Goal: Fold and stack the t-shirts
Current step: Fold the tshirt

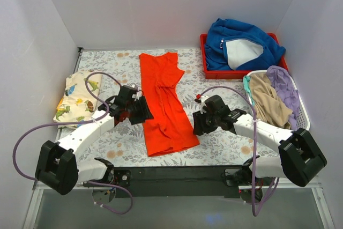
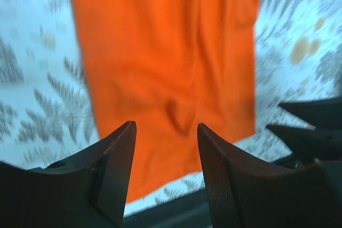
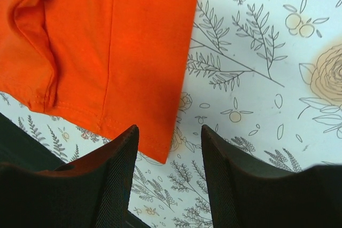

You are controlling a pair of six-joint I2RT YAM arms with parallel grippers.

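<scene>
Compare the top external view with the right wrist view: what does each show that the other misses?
Only the top external view: the cream dinosaur t-shirt lying at the left, the red tray holding a blue garment, the white basket of clothes, and the left gripper. Only the right wrist view: the stitched hem of the orange t-shirt seen close, and the right gripper with its fingers open, nothing between them. Both: the orange t-shirt, the floral table cover and the right gripper.
</scene>
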